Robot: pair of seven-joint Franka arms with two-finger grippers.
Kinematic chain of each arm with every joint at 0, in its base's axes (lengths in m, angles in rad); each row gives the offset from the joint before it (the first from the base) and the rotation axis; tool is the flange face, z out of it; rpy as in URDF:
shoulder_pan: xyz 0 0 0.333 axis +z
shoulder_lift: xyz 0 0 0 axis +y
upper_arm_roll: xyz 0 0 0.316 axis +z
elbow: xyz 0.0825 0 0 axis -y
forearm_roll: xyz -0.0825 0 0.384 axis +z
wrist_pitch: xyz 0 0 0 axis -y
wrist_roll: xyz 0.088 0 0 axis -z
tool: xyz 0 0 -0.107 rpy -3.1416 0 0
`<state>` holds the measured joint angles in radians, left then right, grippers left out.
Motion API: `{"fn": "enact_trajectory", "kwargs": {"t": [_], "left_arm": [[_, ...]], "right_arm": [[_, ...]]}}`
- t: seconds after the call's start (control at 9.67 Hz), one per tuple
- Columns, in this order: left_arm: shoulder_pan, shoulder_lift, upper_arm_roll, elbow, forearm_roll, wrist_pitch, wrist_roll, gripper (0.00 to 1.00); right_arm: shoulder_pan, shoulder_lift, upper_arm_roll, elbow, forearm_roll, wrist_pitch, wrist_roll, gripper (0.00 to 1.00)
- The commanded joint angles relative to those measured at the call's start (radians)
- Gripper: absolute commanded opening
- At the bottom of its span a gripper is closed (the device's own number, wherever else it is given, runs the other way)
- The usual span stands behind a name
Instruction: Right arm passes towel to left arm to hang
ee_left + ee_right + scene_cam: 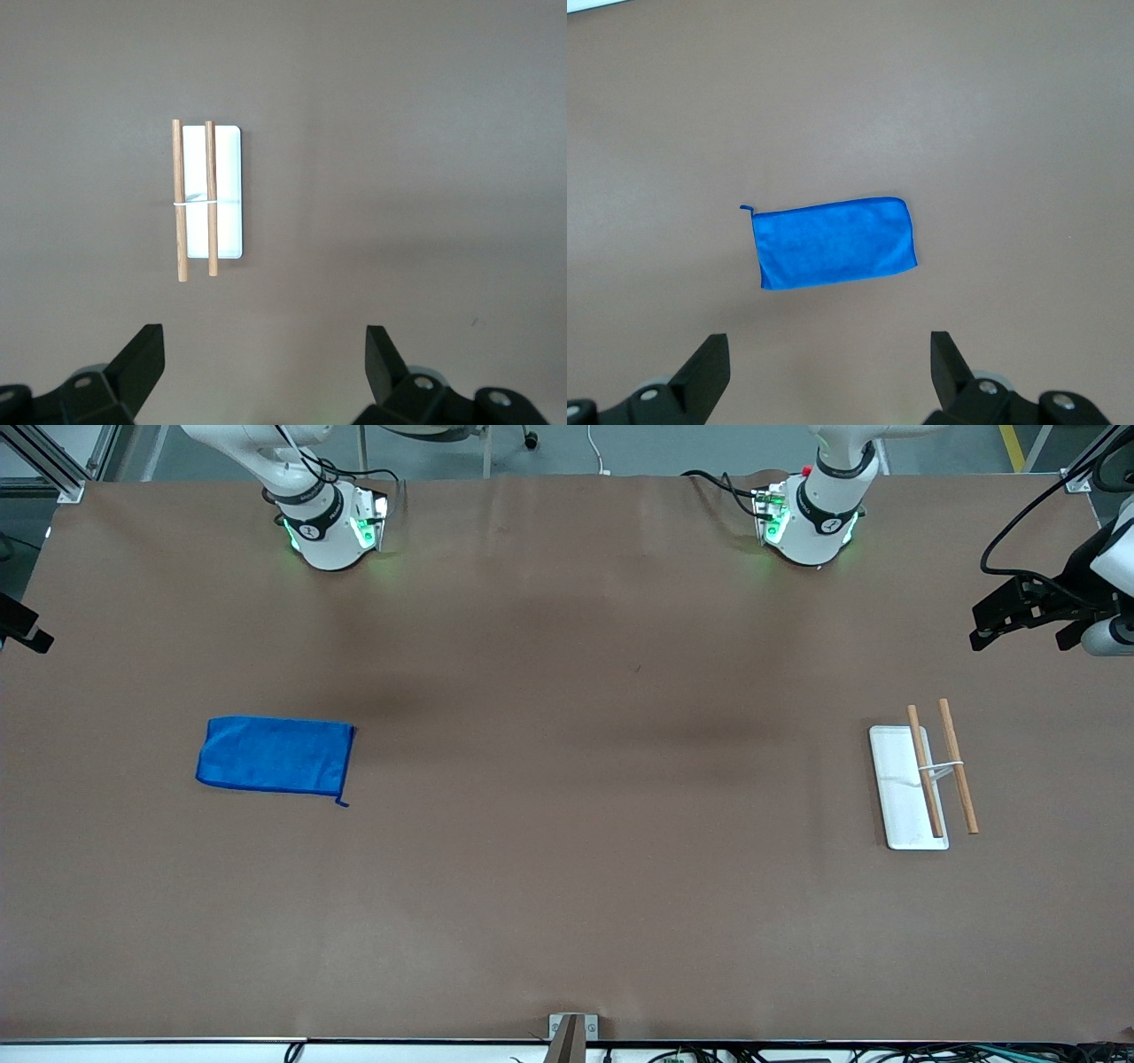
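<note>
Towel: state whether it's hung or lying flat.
Lying flat: the towel rests spread on the table, not on the rack.

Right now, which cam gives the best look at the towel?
Right wrist view: the towel lies flat, whole and unobstructed under the open right gripper, its corner loop visible. Front view shows it whole but smaller, toward the right arm's end of the table. Left wrist view doesn't show it.

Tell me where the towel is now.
The towel lies flat on the table toward the right arm's end, nearer the front camera than that arm's base, below the open right gripper.
</note>
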<state>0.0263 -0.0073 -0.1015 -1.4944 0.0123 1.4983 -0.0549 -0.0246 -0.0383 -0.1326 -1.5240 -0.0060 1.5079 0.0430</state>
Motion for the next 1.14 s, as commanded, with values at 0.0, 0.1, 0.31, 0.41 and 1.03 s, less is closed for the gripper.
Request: {"fn": "enact_trajectory", "kwargs": {"t": [0.0, 0.1, 0.31, 0.41, 1.03], "left_arm": [[0.001, 0.024, -0.001, 0.002, -0.002, -0.003, 0.007, 1.00], [0.004, 0.024, -0.001, 0.002, -0.002, -0.003, 0.009, 1.00], [0.007, 0.024, 0.005, 0.002, -0.003, -0.003, 0.013, 1.00], [0.009, 0.024, 0.006, 0.002, -0.006, -0.004, 0.015, 1.00], [0.001, 0.024, 0.005, -0.001, 0.000, -0.006, 0.010, 1.00]], "right_arm": [[0.012, 0.046, -0.005, -0.001, -0.020, -0.005, -0.044, 1.00], [0.018, 0.073, -0.004, -0.025, -0.020, 0.006, -0.048, 1.00], [0.020, 0.129, -0.002, -0.136, -0.019, 0.132, -0.049, 1.00], [0.032, 0.121, -0.002, -0.286, -0.017, 0.304, -0.048, 1.00], [0.066, 0.231, -0.001, -0.696, -0.017, 0.862, -0.070, 1.00]]}}
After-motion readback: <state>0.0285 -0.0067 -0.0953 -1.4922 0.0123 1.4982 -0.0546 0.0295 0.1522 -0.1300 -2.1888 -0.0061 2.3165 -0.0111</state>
